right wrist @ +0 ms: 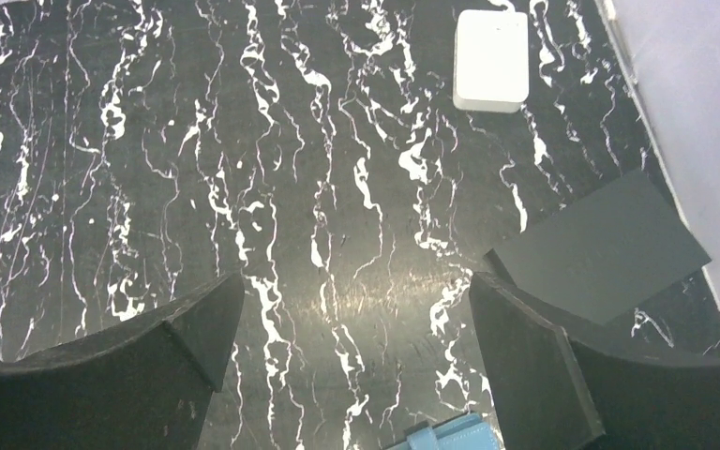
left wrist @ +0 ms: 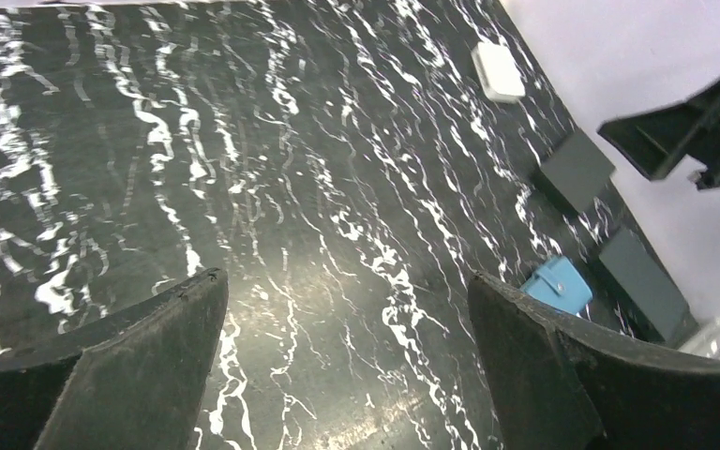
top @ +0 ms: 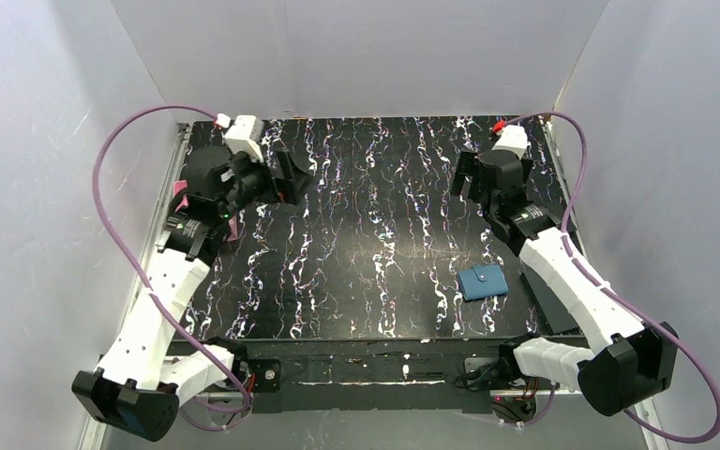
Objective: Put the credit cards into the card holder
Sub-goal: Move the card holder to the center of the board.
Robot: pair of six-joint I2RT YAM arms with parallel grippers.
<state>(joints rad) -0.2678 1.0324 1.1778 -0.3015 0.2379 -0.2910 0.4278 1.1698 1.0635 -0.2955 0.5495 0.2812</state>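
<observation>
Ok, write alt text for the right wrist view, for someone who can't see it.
The right end effector hangs open and empty over a black, white-veined table. A white box lies near the top, a flat dark rectangle sits at right near the pale wall, and a corner of the teal card holder shows at the bottom.

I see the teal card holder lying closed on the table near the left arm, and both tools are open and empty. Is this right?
Not quite. The card holder lies closed near the right arm, not the left one; the top external view shows it. The left tool and the right tool are indeed open and empty.
</observation>
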